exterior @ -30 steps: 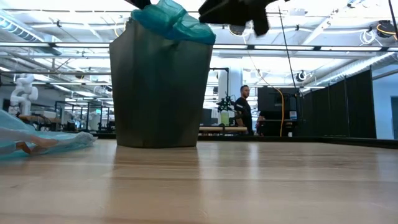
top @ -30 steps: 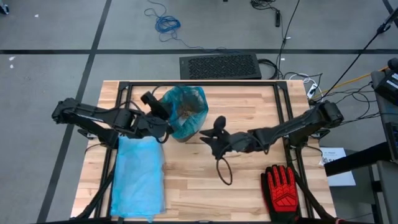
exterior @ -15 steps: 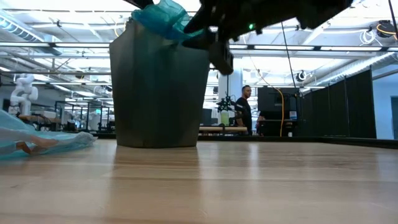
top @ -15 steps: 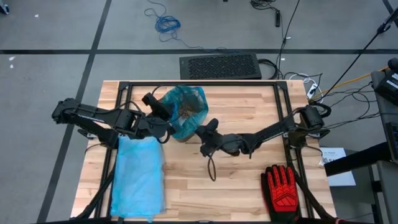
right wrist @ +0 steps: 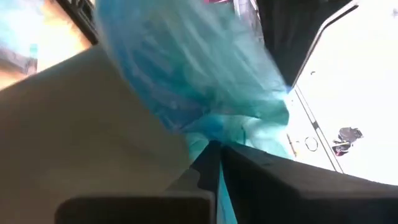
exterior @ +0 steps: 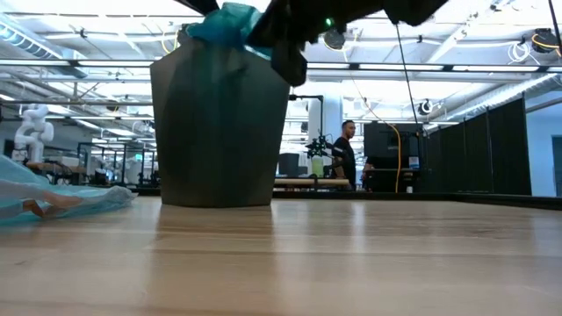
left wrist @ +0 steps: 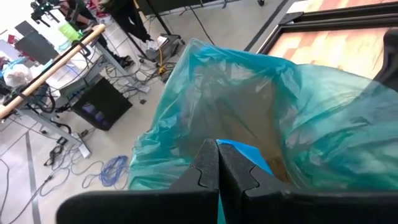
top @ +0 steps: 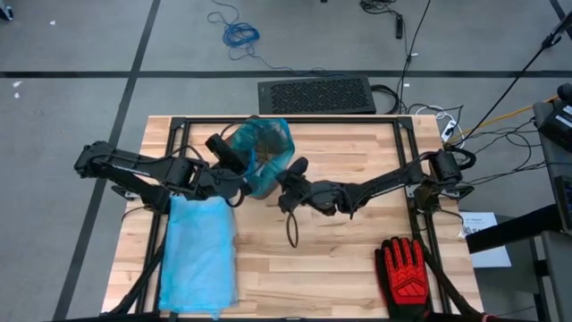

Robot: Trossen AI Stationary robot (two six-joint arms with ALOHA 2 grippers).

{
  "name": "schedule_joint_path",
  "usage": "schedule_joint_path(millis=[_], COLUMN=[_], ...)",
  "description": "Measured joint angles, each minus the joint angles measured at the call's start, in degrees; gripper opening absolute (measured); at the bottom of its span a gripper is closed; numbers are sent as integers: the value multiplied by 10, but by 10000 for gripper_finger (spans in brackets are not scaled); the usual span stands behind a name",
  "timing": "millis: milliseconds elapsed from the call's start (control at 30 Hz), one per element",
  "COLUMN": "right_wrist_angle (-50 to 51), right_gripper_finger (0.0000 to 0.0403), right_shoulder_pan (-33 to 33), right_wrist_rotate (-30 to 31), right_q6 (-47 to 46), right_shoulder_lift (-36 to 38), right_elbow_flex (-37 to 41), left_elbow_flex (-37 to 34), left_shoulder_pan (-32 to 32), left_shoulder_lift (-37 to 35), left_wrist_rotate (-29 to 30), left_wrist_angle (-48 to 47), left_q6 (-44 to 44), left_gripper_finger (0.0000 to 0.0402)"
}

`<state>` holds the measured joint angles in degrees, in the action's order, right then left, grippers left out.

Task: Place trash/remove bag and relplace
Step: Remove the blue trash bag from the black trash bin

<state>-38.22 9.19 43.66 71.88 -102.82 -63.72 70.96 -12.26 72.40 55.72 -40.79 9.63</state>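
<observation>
Since a second ago, the right gripper (top: 284, 175) is being seen moved across to the dark grey bin (exterior: 219, 123) – its fingers now being pinched on the translucent teal bag liner (top: 264, 148) at the rim. Opposite, the left gripper (top: 239, 175) is being kept clamped on that liner – brown crumpled paper scraps (top: 265, 160) are lying inside the bag

Light wood surface (top: 349, 259) has a grey bin (exterior: 219, 132) near the far edge, a folded blue bag (top: 198, 255) along the left edge, and a red glove (top: 407, 273) at the near right corner.
</observation>
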Motion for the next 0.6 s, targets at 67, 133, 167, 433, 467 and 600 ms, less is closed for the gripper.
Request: schedule_joint_path(millis=[67,133,167,433,467,600], right_wrist_angle=[29,62,79,380,435,611], right_gripper_finger=[2,1,1,0,0,0], right_shoulder_pan=[3,7,7,-10,-21,-83], right_wrist_rotate=[0,1,0,-75,-105,-239], right_q6=[-13,-31,-43,-258,-308,-484], right_shoulder_lift=[2,7,11,92,99,106], right_elbow_flex=[-18,-34,-43,-146,-169,-246], left_elbow_flex=[0,1,3,23,26,43], left_shoulder_pan=[-2,-5,-7,-14,-14,-14], left_shoulder_lift=[0,0,0,0,0,0], left_wrist_rotate=[0,0,0,0,1,5], left_wrist_angle=[-1,-4,-4,-2,-2,-2], left_q6=[0,0,-4,-42,-49,-61], left_gripper_finger=[0,0,0,0,0,0])
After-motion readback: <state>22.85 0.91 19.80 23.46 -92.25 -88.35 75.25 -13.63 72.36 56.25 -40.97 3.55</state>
